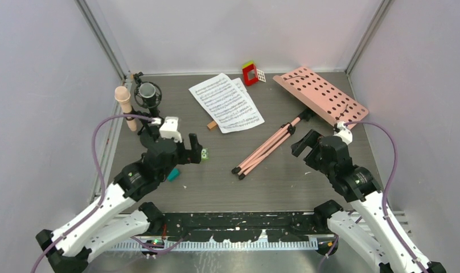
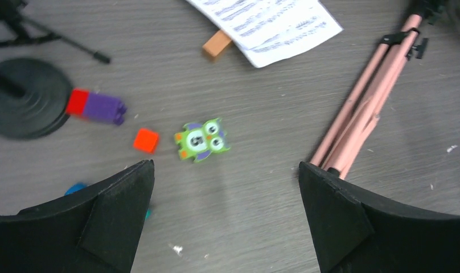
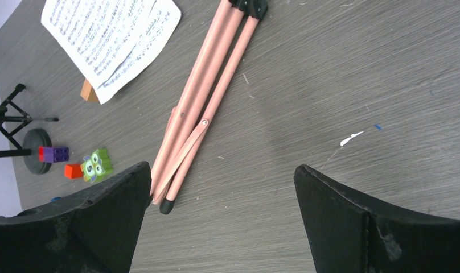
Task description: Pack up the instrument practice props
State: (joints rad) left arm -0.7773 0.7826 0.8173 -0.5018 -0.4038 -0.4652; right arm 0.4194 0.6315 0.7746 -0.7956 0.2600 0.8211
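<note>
Table (image 1: pixel 216 190), grey wood grain, carries everything. Largest on it is the pink stand (image 1: pixel 271 143), lying flat on a diagonal: its perforated desk (image 1: pixel 321 94) is at the far right and its folded legs run down toward the near middle, ending in black tips.

The right gripper (image 3: pixel 220 169) hovers just right of those legs, near side of the desk, jaws spread wide with nothing between them. In its wrist view the leg tips show beside its left finger (image 3: pixel 102 216), between the two.

The left gripper (image 2: pixel 226 166) hangs well left of the leg tips – jaws also wide apart and empty – with only bare table and toys under it.

Sheets (image 1: pixel 226 102) lie flat to the left of the stand's pole, fanned over one another, apart from it.

The mic (image 1: pixel 123 102) stands on end far left of the stand, close to the left wall. Beside it is the black mic stand (image 1: pixel 148 94); its round base (image 2: pixel 23 99) shows in the left wrist view.

Small toys, all left of the stand:
- a red block (image 1: pixel 250 73) at the far edge, between sheets and desk;
- a wooden block (image 2: pixel 216 44) tucked at the sheets' near edge;
- a red-purple block (image 2: pixel 97 106) against the base's rim;
- a green owl block (image 2: pixel 202 139);
- an orange cube (image 2: pixel 146 140) just beside the owl.
</note>
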